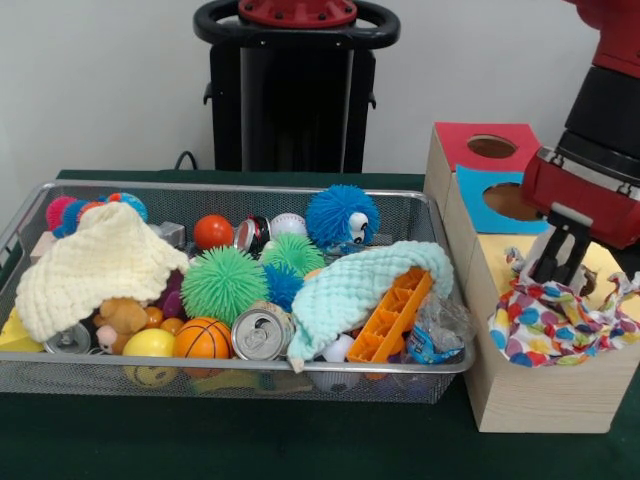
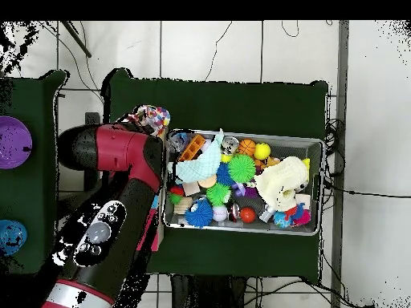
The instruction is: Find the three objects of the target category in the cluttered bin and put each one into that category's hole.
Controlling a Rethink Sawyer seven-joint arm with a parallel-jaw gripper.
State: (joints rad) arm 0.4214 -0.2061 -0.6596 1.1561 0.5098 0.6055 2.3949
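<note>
Front view shows the black two-fingered gripper (image 1: 558,262) of the red arm over the yellow near end of the long wooden box (image 1: 545,395), its fingers closed on a white cloth with coloured polka dots (image 1: 552,322) heaped there. Beside the box, the wire-mesh bin (image 1: 432,372) holds spiky balls, cans and cloths. No writing is legible.

front close, overhead high (both: bin (image 1: 445,366))
</note>
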